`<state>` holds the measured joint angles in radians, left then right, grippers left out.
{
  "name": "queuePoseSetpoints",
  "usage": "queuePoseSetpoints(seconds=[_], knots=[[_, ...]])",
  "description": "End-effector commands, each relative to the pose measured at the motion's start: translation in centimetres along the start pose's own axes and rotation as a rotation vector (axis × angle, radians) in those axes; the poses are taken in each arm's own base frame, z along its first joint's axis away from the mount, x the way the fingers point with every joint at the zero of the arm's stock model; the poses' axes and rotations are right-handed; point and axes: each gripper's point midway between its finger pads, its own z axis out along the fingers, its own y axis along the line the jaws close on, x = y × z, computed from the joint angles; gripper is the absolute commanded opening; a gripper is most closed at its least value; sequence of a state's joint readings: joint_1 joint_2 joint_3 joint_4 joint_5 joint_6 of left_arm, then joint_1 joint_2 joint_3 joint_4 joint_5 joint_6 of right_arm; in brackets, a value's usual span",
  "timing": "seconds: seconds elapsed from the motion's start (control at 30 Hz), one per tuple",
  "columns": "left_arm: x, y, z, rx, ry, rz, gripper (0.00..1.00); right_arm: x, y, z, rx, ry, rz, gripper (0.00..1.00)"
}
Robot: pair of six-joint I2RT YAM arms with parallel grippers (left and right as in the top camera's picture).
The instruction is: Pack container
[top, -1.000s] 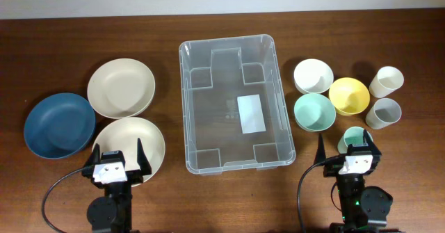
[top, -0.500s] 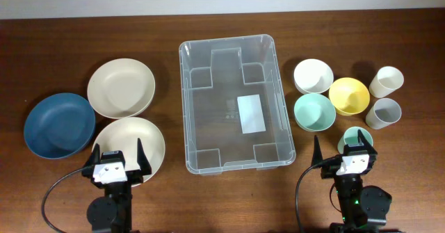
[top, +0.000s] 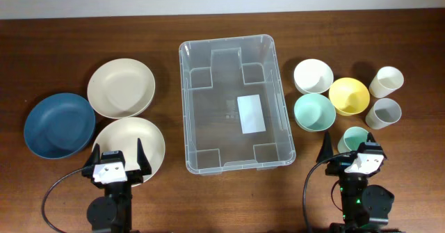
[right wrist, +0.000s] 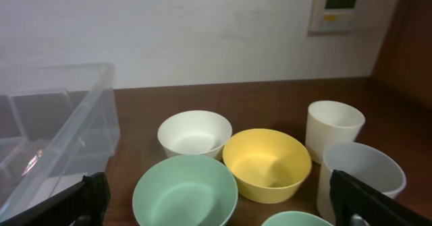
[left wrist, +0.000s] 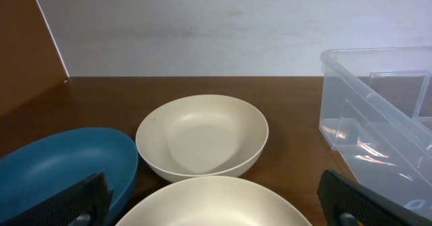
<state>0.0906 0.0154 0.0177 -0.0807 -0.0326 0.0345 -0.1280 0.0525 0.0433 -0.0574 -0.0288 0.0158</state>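
Only the right gripper (top: 353, 149) has moved: it has swung slightly toward the right edge of the table (top: 69, 38) and now points at a small green cup (top: 354, 137). The left gripper (top: 117, 155) has stayed by the near edge. Both sets of jaws are spread wide with nothing between them.

The container (top: 208, 122) lies empty mid-table, its long sides facing the left and right edges, apart from both grippers. It looks light, with thin, smooth, clear walls that would likely flex and slip under a pinch. The rounded rim seems the stiffest part, so a hold over the rim of a long side looks safest.
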Motion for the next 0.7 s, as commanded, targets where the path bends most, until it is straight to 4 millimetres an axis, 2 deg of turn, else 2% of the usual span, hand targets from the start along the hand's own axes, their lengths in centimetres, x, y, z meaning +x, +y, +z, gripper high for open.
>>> queuePoseSetpoints(seconds=[0.0,0.1,0.27,0.47,0.67], knots=[[0.2,-0.3,0.0,0.015,-0.001,0.016,1.00,-1.0,-0.9,-0.1,0.059,0.012,0.093,0.99],[0.2,-0.3,0.0,0.015,-0.001,0.016,1.00,-0.7,-1.5,-0.1,0.100,0.066,0.182,0.99],[0.2,-0.3,0.0,0.015,-0.001,0.016,1.00,-2.2,-1.4,0.3,0.099,0.099,0.181,0.99],[0.2,-0.3,0.0,0.015,-0.001,0.016,1.00,-4.2,0.2,0.6,0.005,0.068,0.185,0.99],[0.2,-0.3,0.0,0.015,-0.001,0.016,1.00,-4.4,0.6,0.6,-0.023,0.060,0.186,0.99]])
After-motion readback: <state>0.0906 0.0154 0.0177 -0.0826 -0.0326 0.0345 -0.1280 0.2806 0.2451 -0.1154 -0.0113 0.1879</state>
